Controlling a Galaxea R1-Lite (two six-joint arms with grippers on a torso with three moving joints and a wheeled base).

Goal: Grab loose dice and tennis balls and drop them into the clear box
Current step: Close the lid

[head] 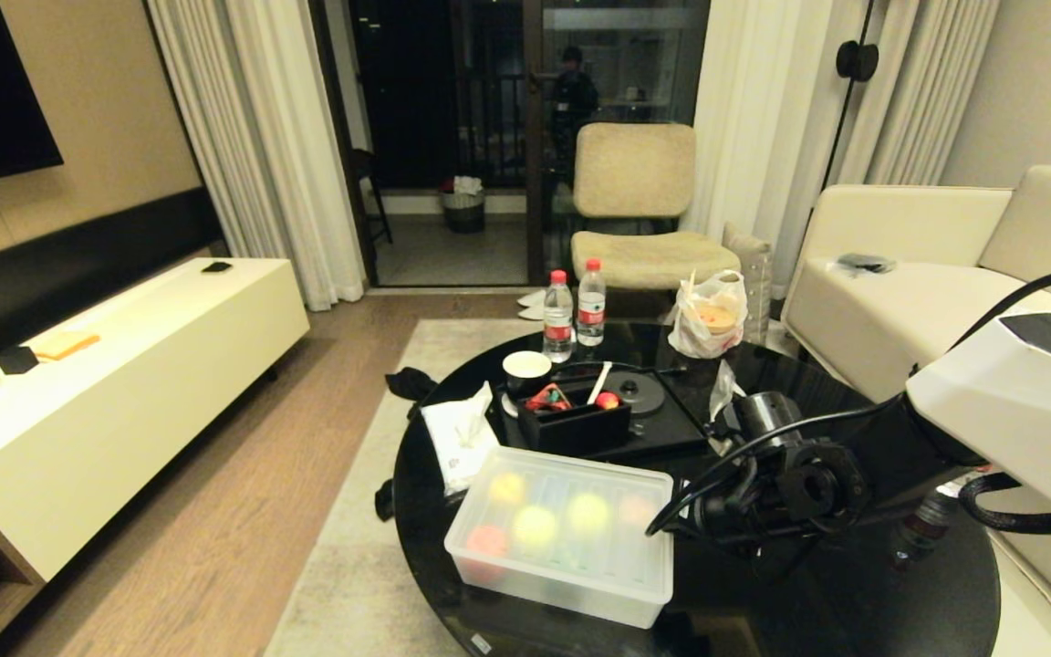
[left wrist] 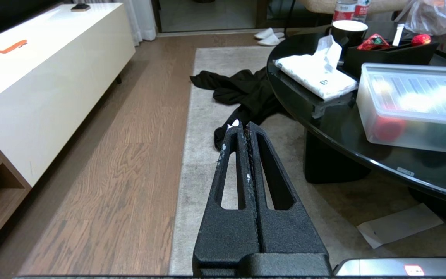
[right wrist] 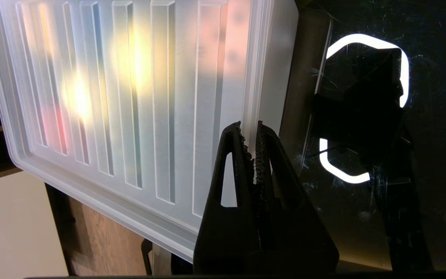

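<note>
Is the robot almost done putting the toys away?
Nearly, it seems. Coloured blurs of balls and dice show through the clear box, and its lid is on. I see no loose dice or balls on the table. The right gripper is shut on the lid's edge, so it seems to be handling the lid. The left gripper is shut, parked beside the table.

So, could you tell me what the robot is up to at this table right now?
The right gripper is shut on the edge of the lid of the clear box, which sits closed on the black round table. Coloured shapes show blurrily through the plastic, seemingly dice and tennis balls already inside. The left gripper is shut and empty, parked beside the table above the rug.
</note>
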